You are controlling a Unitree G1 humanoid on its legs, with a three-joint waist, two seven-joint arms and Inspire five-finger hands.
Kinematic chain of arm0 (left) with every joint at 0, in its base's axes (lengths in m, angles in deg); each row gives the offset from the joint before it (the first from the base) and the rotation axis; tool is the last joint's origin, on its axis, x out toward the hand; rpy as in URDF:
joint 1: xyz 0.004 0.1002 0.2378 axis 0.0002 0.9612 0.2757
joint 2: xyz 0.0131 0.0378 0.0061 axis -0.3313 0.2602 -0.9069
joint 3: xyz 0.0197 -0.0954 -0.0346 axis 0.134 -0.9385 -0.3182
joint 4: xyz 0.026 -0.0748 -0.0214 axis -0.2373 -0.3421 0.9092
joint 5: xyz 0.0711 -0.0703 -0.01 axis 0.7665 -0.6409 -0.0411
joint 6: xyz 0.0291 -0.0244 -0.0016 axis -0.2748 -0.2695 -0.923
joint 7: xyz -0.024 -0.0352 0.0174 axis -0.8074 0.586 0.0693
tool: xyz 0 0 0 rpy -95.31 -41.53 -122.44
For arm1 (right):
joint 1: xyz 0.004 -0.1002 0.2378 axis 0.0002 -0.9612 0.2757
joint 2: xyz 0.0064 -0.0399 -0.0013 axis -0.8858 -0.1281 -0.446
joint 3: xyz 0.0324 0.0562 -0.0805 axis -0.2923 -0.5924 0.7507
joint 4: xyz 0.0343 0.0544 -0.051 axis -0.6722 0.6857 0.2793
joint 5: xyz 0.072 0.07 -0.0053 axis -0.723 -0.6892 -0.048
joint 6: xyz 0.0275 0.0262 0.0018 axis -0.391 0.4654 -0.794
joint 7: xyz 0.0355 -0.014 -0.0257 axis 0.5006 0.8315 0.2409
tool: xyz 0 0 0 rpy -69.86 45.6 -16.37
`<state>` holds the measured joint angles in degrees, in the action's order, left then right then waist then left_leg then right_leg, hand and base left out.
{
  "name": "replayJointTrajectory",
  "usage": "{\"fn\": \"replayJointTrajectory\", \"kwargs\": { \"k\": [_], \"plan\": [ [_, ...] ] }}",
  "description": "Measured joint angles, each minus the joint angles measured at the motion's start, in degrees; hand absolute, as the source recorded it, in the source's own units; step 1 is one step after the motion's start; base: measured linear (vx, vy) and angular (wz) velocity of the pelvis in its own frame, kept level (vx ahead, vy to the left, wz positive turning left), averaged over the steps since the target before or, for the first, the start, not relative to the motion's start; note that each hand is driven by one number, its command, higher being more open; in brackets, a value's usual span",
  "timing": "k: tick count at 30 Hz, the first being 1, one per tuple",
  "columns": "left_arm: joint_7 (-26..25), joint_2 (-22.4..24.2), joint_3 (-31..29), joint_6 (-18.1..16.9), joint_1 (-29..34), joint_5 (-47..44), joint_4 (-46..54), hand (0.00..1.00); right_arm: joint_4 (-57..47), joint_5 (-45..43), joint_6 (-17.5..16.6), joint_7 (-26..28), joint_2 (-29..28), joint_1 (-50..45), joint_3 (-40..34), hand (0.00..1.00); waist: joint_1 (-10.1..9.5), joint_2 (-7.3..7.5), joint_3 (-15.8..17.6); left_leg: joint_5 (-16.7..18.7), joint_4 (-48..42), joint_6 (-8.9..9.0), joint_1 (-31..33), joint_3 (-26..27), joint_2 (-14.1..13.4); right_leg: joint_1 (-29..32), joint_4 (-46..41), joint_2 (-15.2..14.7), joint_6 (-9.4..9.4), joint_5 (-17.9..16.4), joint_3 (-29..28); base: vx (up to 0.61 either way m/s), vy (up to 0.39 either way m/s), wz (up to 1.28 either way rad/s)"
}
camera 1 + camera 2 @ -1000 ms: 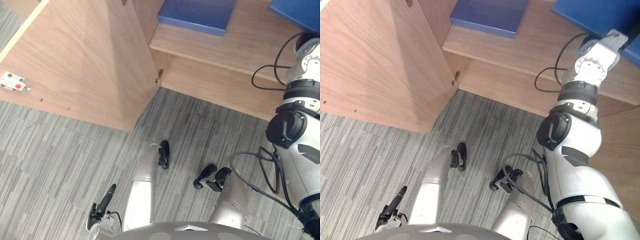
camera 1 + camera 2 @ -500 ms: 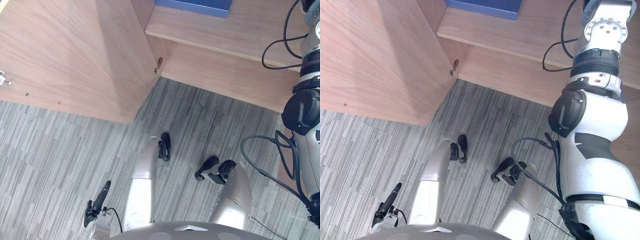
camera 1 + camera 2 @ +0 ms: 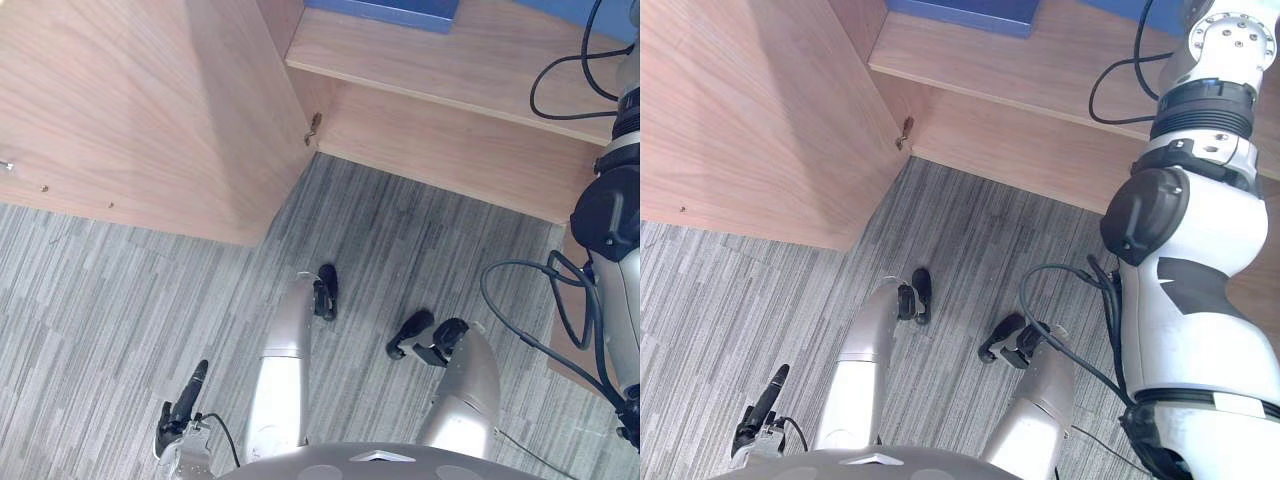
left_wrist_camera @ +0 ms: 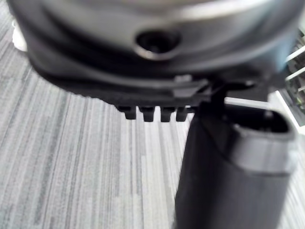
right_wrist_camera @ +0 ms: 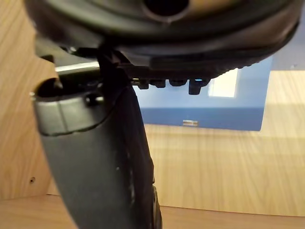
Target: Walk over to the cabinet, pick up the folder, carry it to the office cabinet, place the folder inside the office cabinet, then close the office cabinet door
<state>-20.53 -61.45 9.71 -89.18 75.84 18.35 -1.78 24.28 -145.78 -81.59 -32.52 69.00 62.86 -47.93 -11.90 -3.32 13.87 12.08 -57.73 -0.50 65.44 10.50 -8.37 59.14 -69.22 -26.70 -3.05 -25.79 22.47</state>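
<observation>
A blue folder (image 5: pixel 209 102) lies flat on the wooden shelf (image 3: pixel 430 60) inside the office cabinet. My right hand (image 5: pixel 95 157) hangs just in front of it, open, thumb straight, with a gap to the folder. In the eye views my right arm (image 3: pixel 1180 200) reaches up into the cabinet and leaves the picture at the top. Another blue folder (image 3: pixel 385 12) lies further left on the same shelf. My left hand (image 3: pixel 180 405) hangs low at my left side, open and empty, over the carpet (image 4: pixel 71 157).
The cabinet door (image 3: pixel 150 110) stands wide open on my left, hinged (image 3: pixel 312 128) at the cabinet's corner. Below the shelf is the cabinet's wooden bottom board (image 3: pixel 440 160). Grey striped carpet (image 3: pixel 120 300) spreads under and around me.
The whole picture has shifted, so the cabinet and shelf sit higher in view. My right arm has stretched further up, out of the top edge. My left hand hangs a little further left.
</observation>
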Motion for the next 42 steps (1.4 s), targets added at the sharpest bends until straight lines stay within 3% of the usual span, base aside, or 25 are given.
{"fn": "replayJointTrajectory", "kwargs": {
  "k": [3,10,13,18,25,32,38,42],
  "plan": [
    [0.1,-0.1,-0.9,0.0,-0.4,0.0,0.0,1.0,0.1,0.7,1.6,0.3,0.0,-1.4,-0.1,1.0,0.59,0.0,0.0,0.0,0.1,0.02,-0.1,0.0,0.0,-0.3,0.2,0.1,0.0,0.0,0.1,-0.04,0.052,0.0],
    [0.4,-2.0,-1.4,0.6,-1.6,0.1,0.0,1.0,7.6,11.2,11.2,2.5,-0.7,-4.4,3.4,1.0,1.69,0.01,0.0,-0.1,1.4,0.54,-2.0,0.0,-0.5,-2.0,1.7,1.0,0.01,0.1,0.4,-0.02,0.016,-0.03],
    [0.8,-2.2,-1.4,1.2,-3.6,0.1,0.0,1.0,9.9,13.5,13.7,3.3,-2.2,-4.8,5.5,1.0,2.25,0.02,0.0,-0.2,1.9,0.69,-2.4,0.2,-0.8,-2.4,2.3,1.4,-0.05,0.2,0.5,-0.02,0.018,-0.04],
    [1.5,-2.1,-1.4,1.4,-4.2,0.1,0.0,1.0,10.8,13.8,15.5,4.9,-2.7,-4.9,7.1,1.0,2.85,0.01,0.0,-0.3,1.3,0.54,-2.6,0.1,-1.3,-2.9,2.4,1.8,-0.06,0.2,0.5,-0.01,0.034,-0.05],
    [2.1,-2.3,-1.4,1.4,-4.2,0.1,0.0,1.0,11.5,21.1,17.6,8.4,-2.3,-5.3,10.4,1.0,3.0,0.02,0.0,0.4,1.5,1.11,-4.1,0.3,-1.3,-4.1,2.6,1.8,0.12,0.1,0.4,-0.04,0.014,0.0],
    [1.1,-1.9,0.4,1.3,-4.6,0.1,-0.4,1.0,10.5,38.8,17.9,8.0,-2.5,-6.9,14.2,1.0,3.03,0.08,0.0,-0.4,2.3,0.44,-5.7,0.9,-2.3,-6.0,4.1,2.5,0.11,0.8,0.9,-0.02,0.023,-0.03],
    [-2.0,0.0,7.9,-0.2,-5.0,0.1,-1.7,1.0,-4.7,60.1,17.9,2.4,-7.0,-15.6,12.3,1.0,3.81,0.4,0.0,-0.3,7.6,0.45,-14.1,2.6,-2.9,-13.7,10.9,4.9,0.93,3.1,1.3,0.03,0.034,-0.13],
    [-2.6,0.6,12.4,-0.3,-4.9,0.1,-3.7,1.0,-11.0,72.7,17.9,-0.6,-8.0,-22.9,11.5,1.0,4.73,0.97,-0.2,-1.6,14.8,0.35,-23.5,3.8,-2.1,-22.8,18.1,6.0,1.92,5.1,2.6,0.05,0.006,-0.02]
  ]
}}
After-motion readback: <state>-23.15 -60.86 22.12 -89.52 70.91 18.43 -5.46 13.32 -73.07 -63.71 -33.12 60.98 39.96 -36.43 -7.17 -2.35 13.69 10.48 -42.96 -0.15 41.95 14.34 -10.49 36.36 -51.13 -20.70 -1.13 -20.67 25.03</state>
